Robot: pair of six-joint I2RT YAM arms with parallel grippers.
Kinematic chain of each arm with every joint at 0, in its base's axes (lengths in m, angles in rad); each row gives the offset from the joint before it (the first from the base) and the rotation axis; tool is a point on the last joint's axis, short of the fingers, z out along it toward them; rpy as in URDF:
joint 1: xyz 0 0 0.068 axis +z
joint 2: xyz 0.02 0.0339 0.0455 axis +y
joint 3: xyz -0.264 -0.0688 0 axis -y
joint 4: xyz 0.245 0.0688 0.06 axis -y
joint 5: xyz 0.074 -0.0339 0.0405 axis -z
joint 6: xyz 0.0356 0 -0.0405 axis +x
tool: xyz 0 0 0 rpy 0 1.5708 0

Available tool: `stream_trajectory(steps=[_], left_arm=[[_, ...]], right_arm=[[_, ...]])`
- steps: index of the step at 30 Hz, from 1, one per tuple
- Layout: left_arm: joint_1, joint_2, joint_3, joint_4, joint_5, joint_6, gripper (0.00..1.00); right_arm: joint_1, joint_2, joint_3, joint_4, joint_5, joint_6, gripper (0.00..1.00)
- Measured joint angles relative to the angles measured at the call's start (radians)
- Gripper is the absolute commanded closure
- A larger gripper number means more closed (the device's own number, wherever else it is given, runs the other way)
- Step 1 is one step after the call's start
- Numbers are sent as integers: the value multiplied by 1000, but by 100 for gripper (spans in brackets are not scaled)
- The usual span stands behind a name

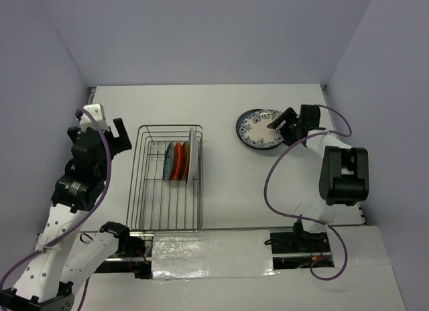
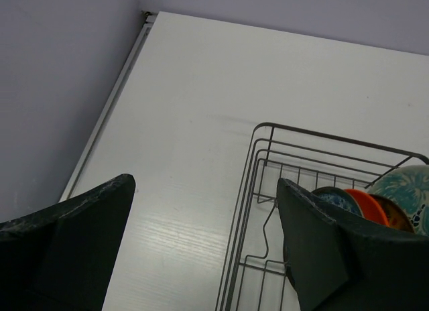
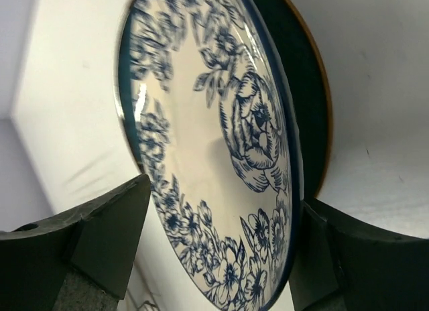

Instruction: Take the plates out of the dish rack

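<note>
- The dish rack (image 1: 169,127) is a grey wire basket on the white desk (image 1: 228,103), with its long sides running from the near edge towards the far one.
- A row of plates (image 1: 177,162) stands on edge between the rack's prongs, all in its far right part.
- In that row a teal plate is at the left end, then orange-red ones. A larger pale plate is at the right end, close against the rack's right side. The exact count cannot be told.
- The left wrist view shows the tops of four of them over the rack's wire rim: dark blue, orange, brown, and pale teal with a pattern.
- The floral plate (image 1: 255,130), white with blue flowers and a dark rim, is out of the rack. It lies on the desk well to the right of the rack, level with its far end.
- The right fingers (image 3: 100,230) stand one on each side of the floral plate's rim, on the side away from the rack. The gap between them is much wider than the rim, so they are open and not clamped on it.
- A dark round surface with an orange-brown edge (image 3: 315,90) shows just behind the floral plate. Whether it is a second plate cannot be told.
- The left fingers (image 2: 74,224) are spread wide and hold nothing. They hover over bare desk just left of the rack's far left corner.
</note>
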Motion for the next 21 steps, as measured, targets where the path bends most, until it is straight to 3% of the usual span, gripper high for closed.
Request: stream_trajectory(steps=[9, 10, 12, 21], left_arm=[[0, -95, -143, -30, -26, -20, 1], [0, -104, -158, -33, -25, -24, 0], [0, -121, -188, -40, -23, -27, 0], [0, -169, -221, -46, -14, -29, 0]], right_arm=[[102, 18, 147, -345, 241, -74, 19], [111, 25, 172, -372, 270, -84, 18], [123, 35, 217, -415, 317, -98, 7], [166, 152, 404, -578, 415, -174, 7]])
